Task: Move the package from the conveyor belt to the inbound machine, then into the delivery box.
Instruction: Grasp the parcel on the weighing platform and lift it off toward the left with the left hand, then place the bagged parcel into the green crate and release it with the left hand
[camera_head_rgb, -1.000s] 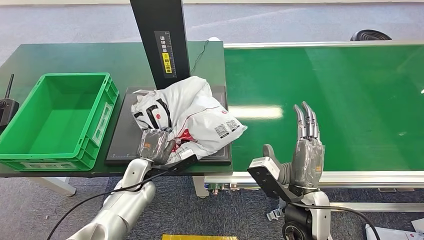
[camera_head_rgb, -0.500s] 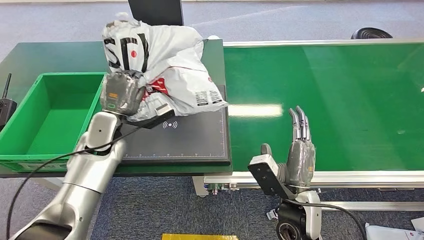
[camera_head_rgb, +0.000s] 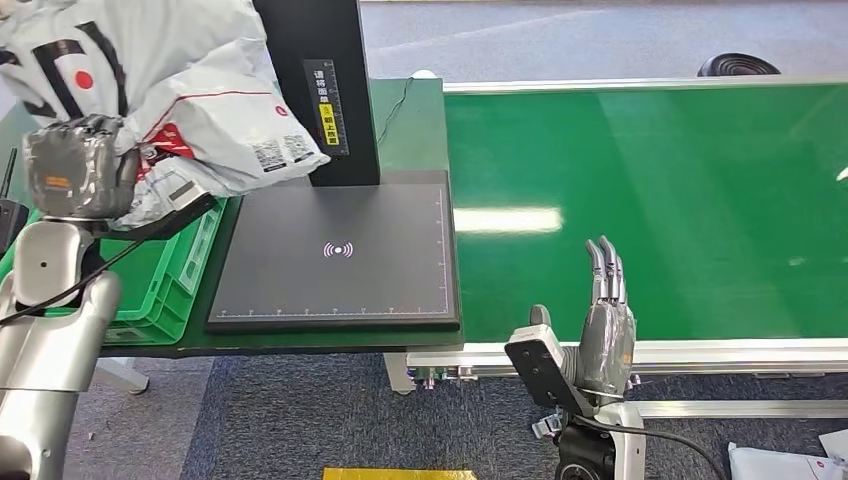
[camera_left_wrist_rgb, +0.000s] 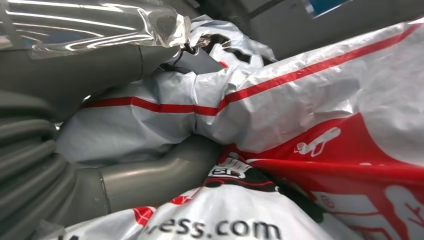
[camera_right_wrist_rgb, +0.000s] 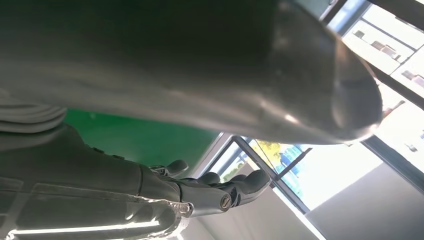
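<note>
Head view: the package (camera_head_rgb: 170, 90), a white bag with red and black print, hangs high at the far left in the left hand (camera_head_rgb: 75, 165), whose fingers are wrapped into the plastic. It is off the belt (camera_head_rgb: 650, 200) and off the black pad of the inbound machine (camera_head_rgb: 340, 250), which lies bare with its post just behind. The bag is above the green box (camera_head_rgb: 175, 275), whose near right corner shows below it. So the belt pickup and, by the look of it, the machine stop are done; what is left is lowering and letting go into the box. The right hand (camera_head_rgb: 605, 330) stands upright at the near edge of the belt, fingers straight and together, holding nothing.

Left wrist view: the thumb and fingers (camera_left_wrist_rgb: 165, 170) dig into crumpled folds of the package (camera_left_wrist_rgb: 310, 100), a firm hold.

Right wrist view: the right hand (camera_right_wrist_rgb: 200, 192) is empty, its fingers loosely bent against a bright window.
</note>
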